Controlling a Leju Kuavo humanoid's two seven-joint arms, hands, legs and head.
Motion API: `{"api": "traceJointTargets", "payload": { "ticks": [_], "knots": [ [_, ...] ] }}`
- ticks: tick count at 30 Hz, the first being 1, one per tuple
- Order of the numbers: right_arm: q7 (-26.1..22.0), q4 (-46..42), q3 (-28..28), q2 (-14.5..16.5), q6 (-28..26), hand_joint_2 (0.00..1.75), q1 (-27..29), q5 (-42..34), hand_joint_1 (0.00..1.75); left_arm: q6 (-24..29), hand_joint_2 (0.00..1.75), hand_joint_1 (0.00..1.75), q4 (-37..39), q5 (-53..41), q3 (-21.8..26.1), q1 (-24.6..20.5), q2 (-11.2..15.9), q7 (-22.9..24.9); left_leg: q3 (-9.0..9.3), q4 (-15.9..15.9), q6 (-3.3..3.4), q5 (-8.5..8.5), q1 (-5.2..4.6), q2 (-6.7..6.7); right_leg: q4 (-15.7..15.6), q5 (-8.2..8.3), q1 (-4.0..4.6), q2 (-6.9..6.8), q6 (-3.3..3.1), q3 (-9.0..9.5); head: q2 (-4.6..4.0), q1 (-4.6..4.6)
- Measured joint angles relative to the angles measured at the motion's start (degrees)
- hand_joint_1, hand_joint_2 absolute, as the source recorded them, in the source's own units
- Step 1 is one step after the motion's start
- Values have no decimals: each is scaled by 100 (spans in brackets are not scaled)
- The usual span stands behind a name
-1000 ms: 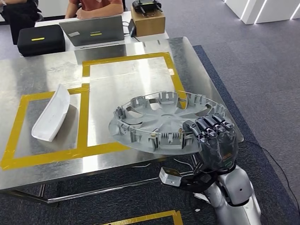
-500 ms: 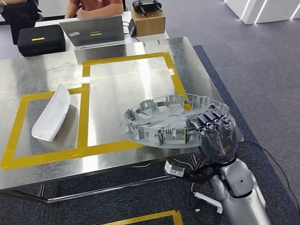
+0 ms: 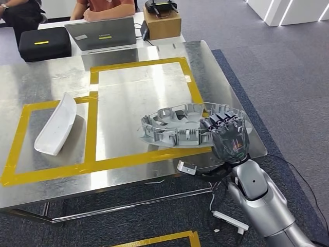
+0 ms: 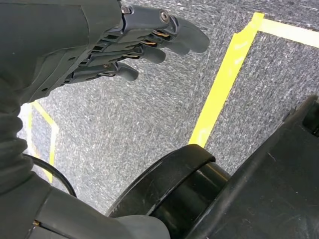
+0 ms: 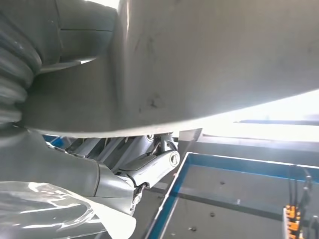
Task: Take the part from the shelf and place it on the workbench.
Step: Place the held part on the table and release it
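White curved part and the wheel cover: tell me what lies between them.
In the head view, only bare steel workbench and a yellow tape line lie between the white curved part and the wheel cover.

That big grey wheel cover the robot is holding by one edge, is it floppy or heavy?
The wheel cover probably is stiff: gripped only at its rim by the right hand, it juts out over the workbench without sagging. It likely is light, being thin, open-ribbed plastic. Held so off-centre, it might tilt.

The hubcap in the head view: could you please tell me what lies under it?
The steel workbench and a yellow tape line run under the hubcap. Its body covers the patch beneath; contact cannot be judged.
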Motion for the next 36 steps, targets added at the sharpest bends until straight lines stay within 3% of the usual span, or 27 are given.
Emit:
{"api": "traceJointTargets", "payload": {
  "ticks": [3,5,7,11,14,22,36],
  "knots": [
    [44,80,91,-55,0,175,-74,0,175,0,175,0,0,-1,0,0,0,0,0,0,0,0,0,0,0,0,0,0,0,0,0,0],
    [350,149,220,-116,0,175,-166,0,175,0,175,0,0,-5,0,-1,0,2,-3,-1,0,0,0,0,0,0,0,1,0,0,0,0],
    [1140,293,608,-262,0,175,-413,-2,175,-1,175,0,0,-19,0,-5,-1,11,-5,-2,0,1,0,4,0,3,0,7,1,-1,0,0],
    [2995,762,1969,-587,0,175,-1191,-1,175,-2,175,0,0,-55,0,-17,-6,31,-2,0,2,6,0,11,0,11,0,15,5,-2,0,1],
    [3779,1081,2940,-733,0,175,-1629,1,175,-3,175,0,1,-65,0,-16,-7,44,-3,7,5,9,0,11,0,15,0,12,4,-2,0,0],
    [3974,1526,3852,-784,0,175,-2087,4,175,-11,175,0,2,-139,-1,-17,-7,52,-6,9,5,8,0,11,1,14,1,12,3,-2,0,1],
    [3956,1983,4466,-593,-2,175,-2472,4,175,-67,175,0,2,-264,-11,-31,-4,54,-7,11,5,9,0,11,1,17,1,11,5,-2,0,0]
  ]
}}
